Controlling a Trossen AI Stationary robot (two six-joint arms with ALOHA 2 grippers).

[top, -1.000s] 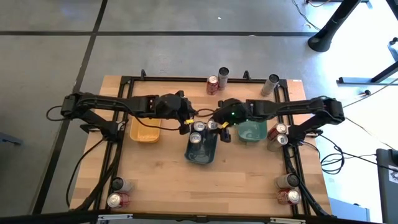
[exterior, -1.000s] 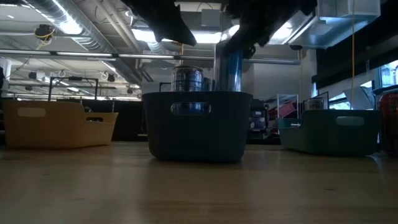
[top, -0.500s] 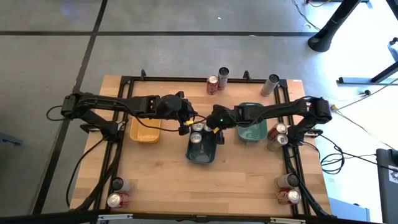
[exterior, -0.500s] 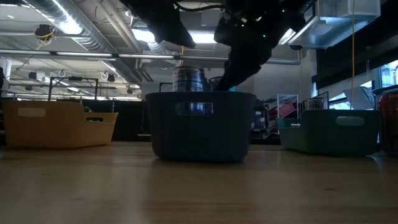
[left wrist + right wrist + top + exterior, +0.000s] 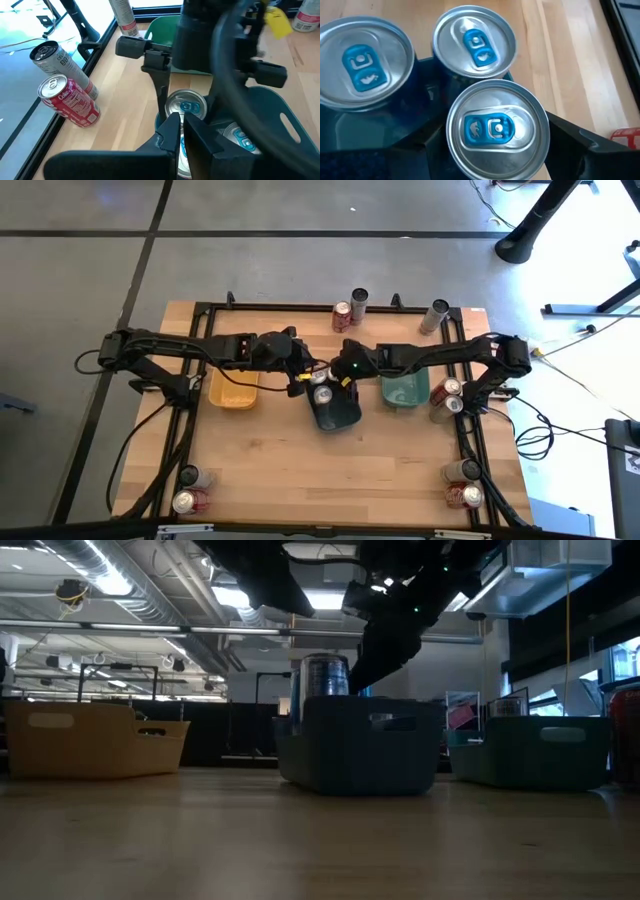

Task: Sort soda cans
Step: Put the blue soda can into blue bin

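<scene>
**Crowded middle, open front**

Both grippers, the left gripper (image 5: pixel 303 379) and the right gripper (image 5: pixel 333 377), meet over the dark tray (image 5: pixel 336 409), crowding the middle of the table (image 5: pixel 270 470). Three cans (image 5: pixel 495 127) pack that tray's top. The yellow tray (image 5: pixel 233 392) and teal tray (image 5: pixel 404 392) flank it closely. The front of the table lies open between the corner cans (image 5: pixel 188 500).

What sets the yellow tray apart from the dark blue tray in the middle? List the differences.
Colour: the yellow tray is mustard, the dark blue tray slate. Contents: the dark blue tray holds soda cans with blue tabs; the yellow tray's visible part shows none. Pose: the yellow tray sits square to the table, the dark blue tray askew. Both are open rectangular bins.
</scene>
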